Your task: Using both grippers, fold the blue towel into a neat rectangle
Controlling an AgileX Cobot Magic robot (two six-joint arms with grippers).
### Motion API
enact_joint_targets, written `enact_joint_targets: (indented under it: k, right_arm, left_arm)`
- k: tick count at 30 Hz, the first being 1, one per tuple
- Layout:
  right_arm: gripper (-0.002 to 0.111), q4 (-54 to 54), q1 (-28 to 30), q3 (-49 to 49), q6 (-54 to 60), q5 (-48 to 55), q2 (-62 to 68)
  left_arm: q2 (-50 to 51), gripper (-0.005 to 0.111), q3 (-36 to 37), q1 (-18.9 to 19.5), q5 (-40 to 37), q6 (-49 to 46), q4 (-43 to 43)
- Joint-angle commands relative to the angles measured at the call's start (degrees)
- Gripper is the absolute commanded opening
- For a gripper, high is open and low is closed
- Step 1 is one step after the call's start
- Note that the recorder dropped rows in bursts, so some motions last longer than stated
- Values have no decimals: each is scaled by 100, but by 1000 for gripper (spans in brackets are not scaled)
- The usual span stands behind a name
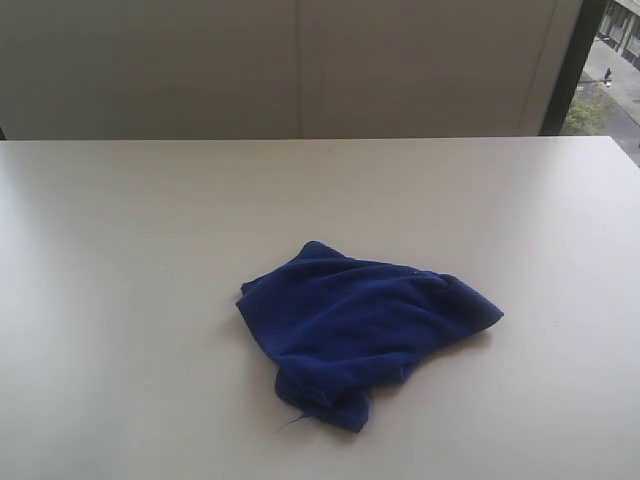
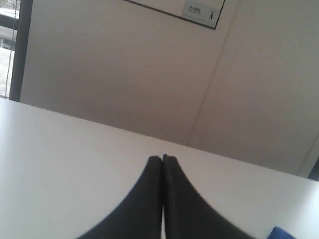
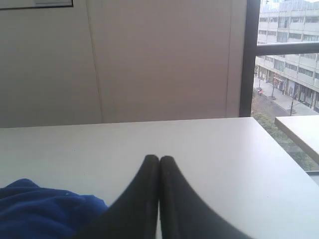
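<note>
The blue towel (image 1: 360,325) lies crumpled in a loose heap on the white table (image 1: 120,260), a little right of centre and toward the front. Neither arm shows in the exterior view. The left gripper (image 2: 162,158) is shut, its two black fingers pressed together with nothing between them; a small blue corner of the towel (image 2: 283,233) shows at the edge of that view. The right gripper (image 3: 159,158) is shut too and holds nothing, with the towel (image 3: 40,209) bunched on the table beside its fingers, apart from them.
A beige panelled wall (image 1: 300,70) runs behind the table's far edge. A window (image 3: 286,74) with a dark frame stands at the right, and a second table's corner (image 3: 301,132) sits beyond the table's right edge.
</note>
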State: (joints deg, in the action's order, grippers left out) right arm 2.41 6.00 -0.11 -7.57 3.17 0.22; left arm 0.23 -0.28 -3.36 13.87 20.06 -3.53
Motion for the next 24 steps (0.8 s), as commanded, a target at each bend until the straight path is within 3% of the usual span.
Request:
enact_joint_targets:
  k: [1, 4, 6, 14, 18, 21, 24]
  right_arm:
    - [0, -3, -21, 11, -34, 72, -22]
    - [0, -3, -21, 11, -34, 72, -22]
    - [0, -3, -21, 11, -34, 72, -22]
    - [0, -3, -21, 11, -34, 72, -22]
    - [0, -3, -21, 11, -34, 72, -22]
    - [0, -3, -21, 11, -34, 72, -22]
    - [0, -3, -21, 11, -34, 72, -22]
  left_arm:
    - [8, 0, 28, -22, 750, 1678, 2293]
    - [483, 0, -256, -22, 1151, 3136, 4406]
    - [1031, 0, -573, -22, 1163, 3815, 5357]
    - [3825, 0, -2237, -22, 2354, 4649, 8034]
    - [5035, 0, -3322, -111, 3025, 5514, 9918]
    - [5517, 0, -3809, -498, 2229, 5855, 10347]
    - [5810, 0, -4155, -1066, 937, 5371, 10347]
